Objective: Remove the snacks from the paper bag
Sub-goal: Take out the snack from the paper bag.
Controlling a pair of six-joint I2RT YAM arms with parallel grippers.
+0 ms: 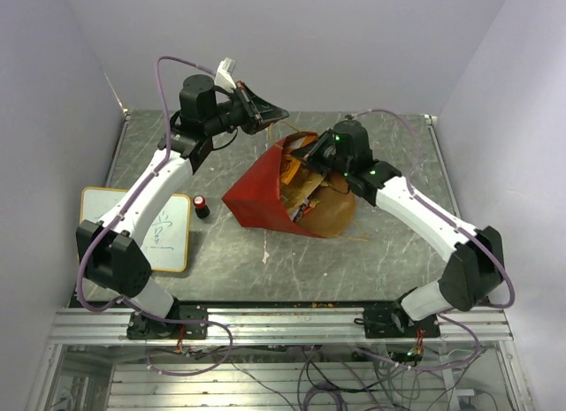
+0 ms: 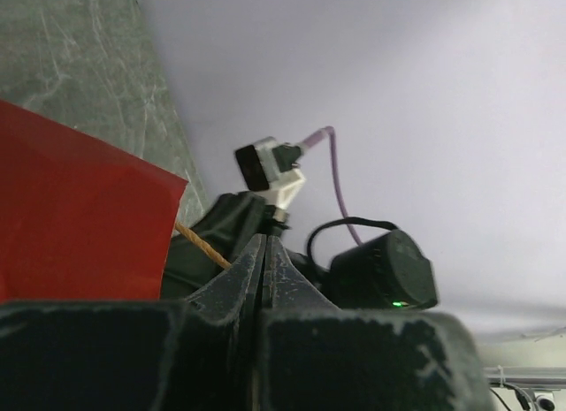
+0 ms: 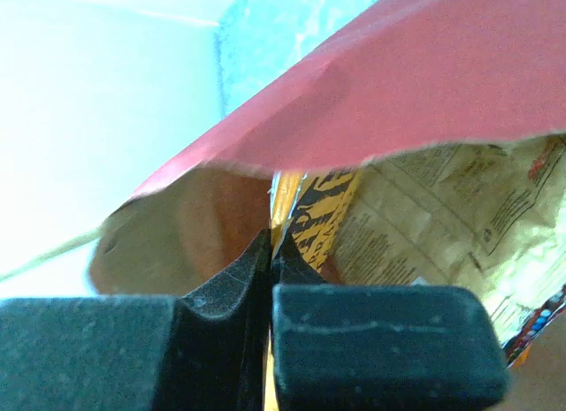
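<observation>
The paper bag lies on its side mid-table, red outside, brown inside, with its mouth facing right. My left gripper is raised above the bag's far edge. In the left wrist view it is shut, with the cord handle running into its fingers beside the red bag wall. My right gripper reaches into the bag's mouth. In the right wrist view it is shut on the edge of a yellow-orange packet with black lettering. Other snacks lie inside, including a pale printed packet.
A yellow-framed whiteboard lies at the left. A small red-and-black cylinder stands between it and the bag. Purple walls close in the back and both sides. The right arm's wrist shows close behind the left fingers.
</observation>
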